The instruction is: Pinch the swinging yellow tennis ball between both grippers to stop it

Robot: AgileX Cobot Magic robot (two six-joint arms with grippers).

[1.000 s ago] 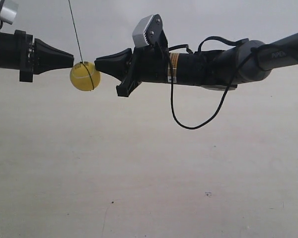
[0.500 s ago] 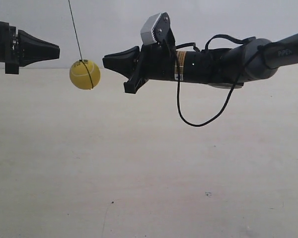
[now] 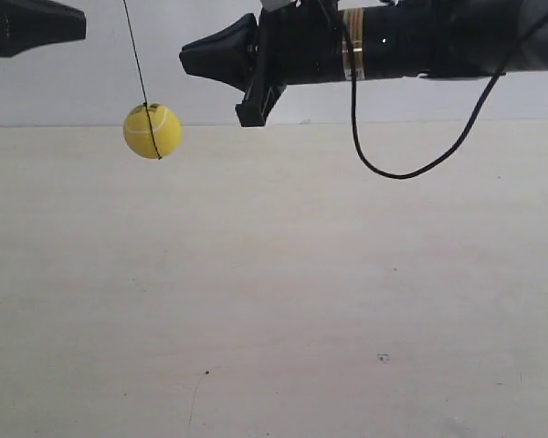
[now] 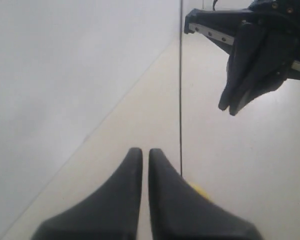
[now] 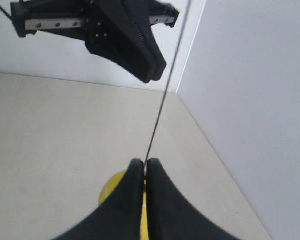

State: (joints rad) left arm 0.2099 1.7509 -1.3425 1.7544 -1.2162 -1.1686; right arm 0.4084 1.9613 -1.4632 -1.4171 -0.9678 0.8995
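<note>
The yellow tennis ball (image 3: 152, 131) hangs free on its thin black string (image 3: 134, 55), touching neither claw. The gripper (image 3: 80, 20) of the arm at the exterior view's left is above and to the left of the ball. The gripper (image 3: 184, 62) of the arm at the exterior view's right, with the looping cable, is above and to its right. My left gripper (image 4: 141, 150) is shut; only a yellow sliver of the ball (image 4: 197, 190) peeks past one finger. My right gripper (image 5: 144, 161) is shut, with the ball (image 5: 112, 187) partly hidden beneath it and the string (image 5: 160, 110) rising beyond its tips.
A pale tabletop (image 3: 283, 292) lies well below the ball, and a white wall (image 3: 164, 96) stands behind. The black cable (image 3: 411, 169) sags under the arm at the exterior view's right. Each wrist view shows the opposite claw (image 4: 232, 105) (image 5: 152, 72) facing it.
Both arms have risen above the ball's height, and the arm at the exterior view's left has drawn back leftward. The ball has drifted slightly left.
</note>
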